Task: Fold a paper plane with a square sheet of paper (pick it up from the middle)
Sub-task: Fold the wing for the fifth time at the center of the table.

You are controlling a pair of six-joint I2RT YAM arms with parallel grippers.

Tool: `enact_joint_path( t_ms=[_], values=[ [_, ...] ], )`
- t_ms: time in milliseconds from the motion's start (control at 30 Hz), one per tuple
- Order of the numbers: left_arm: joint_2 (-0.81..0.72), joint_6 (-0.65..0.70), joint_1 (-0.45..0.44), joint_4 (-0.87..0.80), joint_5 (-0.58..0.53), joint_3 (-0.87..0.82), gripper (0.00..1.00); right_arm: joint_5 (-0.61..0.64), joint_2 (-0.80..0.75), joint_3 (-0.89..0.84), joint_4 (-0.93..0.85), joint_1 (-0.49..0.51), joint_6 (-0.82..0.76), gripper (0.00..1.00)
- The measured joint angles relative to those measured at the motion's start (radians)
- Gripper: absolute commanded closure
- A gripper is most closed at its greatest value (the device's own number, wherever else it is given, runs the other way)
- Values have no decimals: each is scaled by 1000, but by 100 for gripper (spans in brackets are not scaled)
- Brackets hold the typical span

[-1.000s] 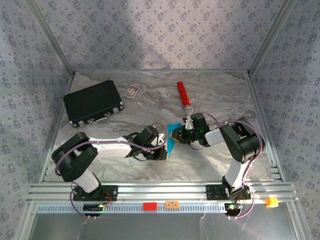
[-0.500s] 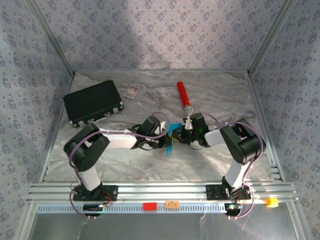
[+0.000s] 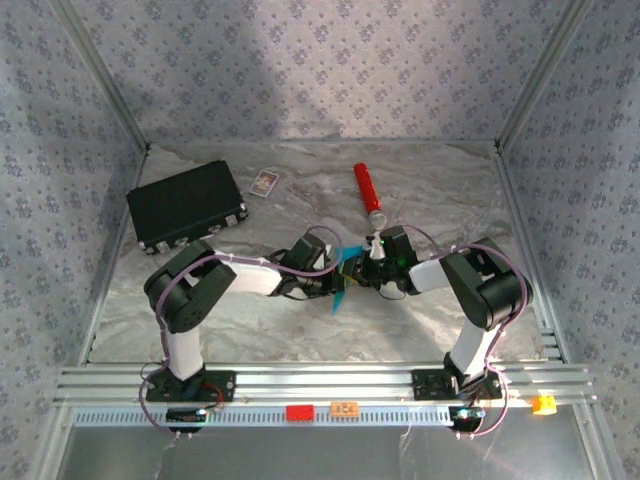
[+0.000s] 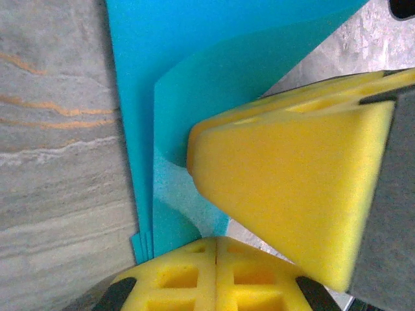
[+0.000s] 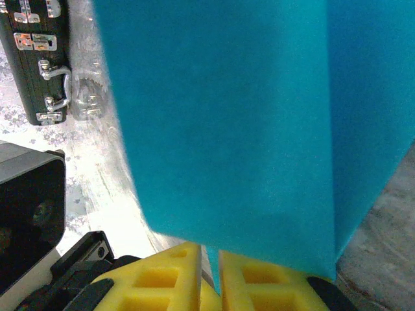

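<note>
The square sheet of paper (image 3: 341,297), cyan-blue and folded into layers, stands on edge off the table between the two grippers. My right gripper (image 3: 354,272) is partly open around it; in the right wrist view a thin fold of the paper (image 5: 246,129) runs down between the yellow pads at the right gripper (image 5: 213,259). My left gripper (image 3: 333,284) is shut, its pads pressed together at the left gripper (image 4: 216,249) right below the paper's stacked edges (image 4: 194,78). Nothing shows between its pads. One yellow finger (image 4: 292,181) of the right gripper overlaps the paper.
A black case (image 3: 186,205) lies at the back left, also seen at the black case (image 5: 35,58). A small white card (image 3: 264,182) is beside it, and a red cylinder (image 3: 368,193) lies just behind the grippers. Aluminium rails border the table.
My left gripper has swung up and to the right, from the paper's lower edge to close beside the right gripper. The right gripper has kept still with the paper in it.
</note>
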Motion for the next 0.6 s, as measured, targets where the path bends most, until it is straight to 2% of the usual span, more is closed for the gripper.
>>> enact_joint_path(
  t_ms=[200, 400, 600],
  values=[
    [-8, 0, 0, 10, 12, -19, 100, 6, -15, 0, -22, 0, -1, 81],
    [-45, 21, 1, 16, 47, -75, 100, 38, -113, -1, -145, -27, -41, 80],
    [-63, 54, 1, -10, 70, -89, 100, 54, -221, 18, -253, -32, -130, 86]
  ],
)
